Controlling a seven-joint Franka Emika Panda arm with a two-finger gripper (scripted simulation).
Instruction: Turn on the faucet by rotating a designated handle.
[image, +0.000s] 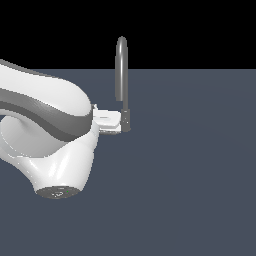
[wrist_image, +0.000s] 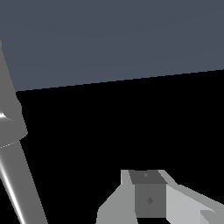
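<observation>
**Gripper positioned at faucet base**

The gripper (image: 121, 122) sits at the lower part of the faucet (image: 121, 65), touching or just beside its short base; whether it is released or clenched cannot be told. The wrist view shows one finger (wrist_image: 148, 199) and the grey faucet body (wrist_image: 11, 144) alongside. The handle cannot be made out. The white-and-grey arm (image: 45, 130) fills the exterior view's left. The faucet stands upright on the slate floor (image: 190, 175).

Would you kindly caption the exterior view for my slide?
Robot arm reaching its claw to the base of the gooseneck faucet.
</observation>
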